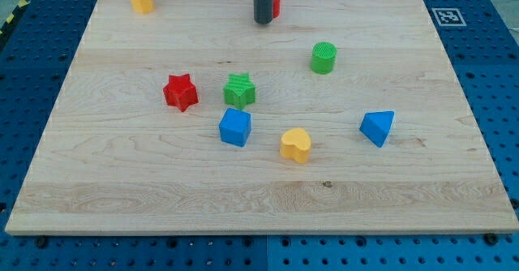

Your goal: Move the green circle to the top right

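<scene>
No pincer on my rig, so nothing grasped; my tip (263, 21) at surface (122, 190) top edge, beside red block (276, 3). Green circle (323, 58) right of centre, untouched, well short of top right corner. Whole push left.

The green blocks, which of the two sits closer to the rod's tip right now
The green circle, the round block toward the view's upper right. My tip stands up and left of it, while the green star lies farther down, mid-board, beside the blue cube.
</scene>
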